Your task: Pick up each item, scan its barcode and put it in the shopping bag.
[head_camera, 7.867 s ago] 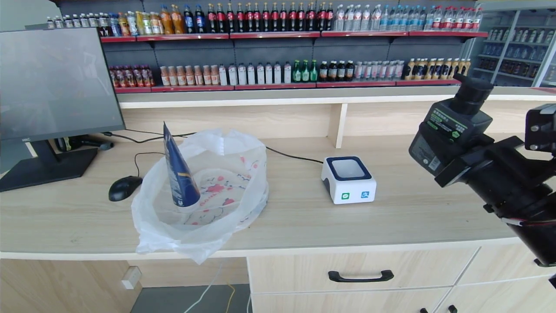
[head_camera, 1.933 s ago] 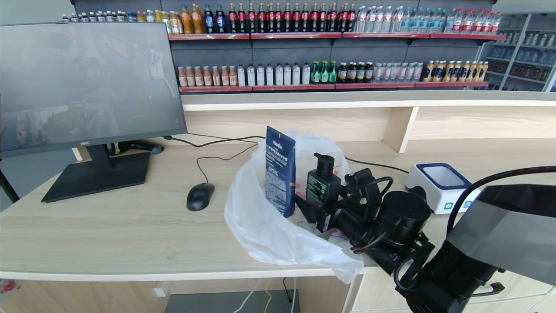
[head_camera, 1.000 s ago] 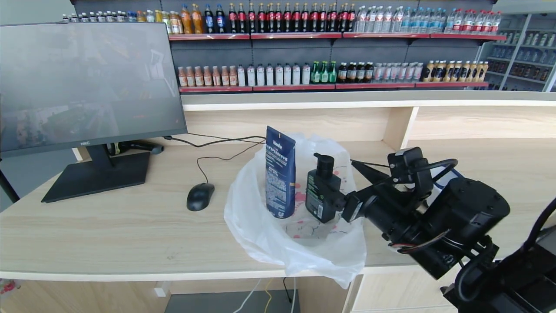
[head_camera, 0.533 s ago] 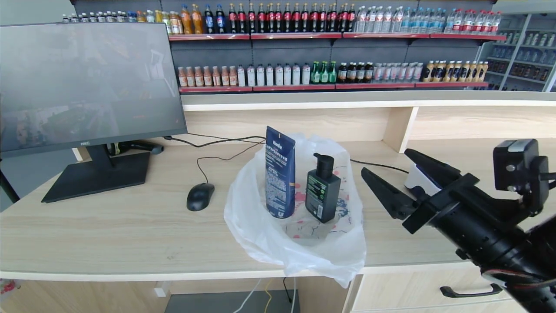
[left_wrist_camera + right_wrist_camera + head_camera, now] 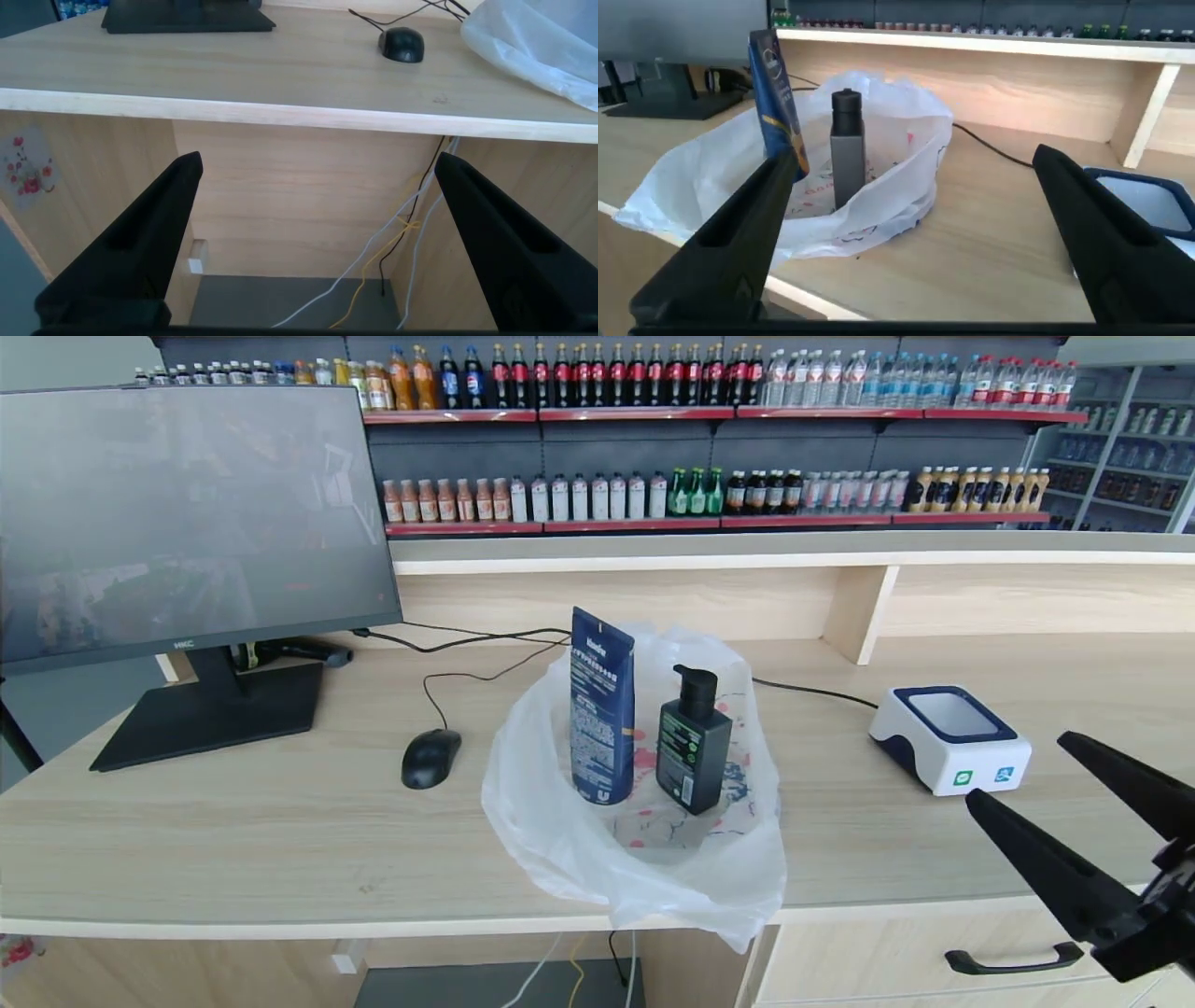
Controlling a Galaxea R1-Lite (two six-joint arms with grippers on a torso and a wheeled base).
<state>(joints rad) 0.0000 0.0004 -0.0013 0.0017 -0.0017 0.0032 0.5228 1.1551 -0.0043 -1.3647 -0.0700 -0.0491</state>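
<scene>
The translucent shopping bag (image 5: 644,859) sits open in the middle of the counter. Inside it stand a tall blue pouch (image 5: 601,707) and a black pump bottle (image 5: 693,743), side by side and upright. My right gripper (image 5: 1018,766) is open and empty at the lower right, well clear of the bag, close to the white barcode scanner (image 5: 948,737). In the right wrist view the right gripper (image 5: 915,157) faces the bag (image 5: 878,201), the bottle (image 5: 847,149) and the pouch (image 5: 777,93). My left gripper (image 5: 318,163) is open and empty, low in front of the counter's front panel.
A monitor (image 5: 187,513) on a black stand and a black mouse (image 5: 430,757) with its cable are left of the bag. A raised wooden ledge (image 5: 794,560) runs behind the counter, with drink shelves beyond. A drawer handle (image 5: 1013,959) is below the counter edge.
The right gripper set the black pump bottle down in the bag beside the pouch, opened, and drew back to the right and toward me. The bottle now stands alone.
</scene>
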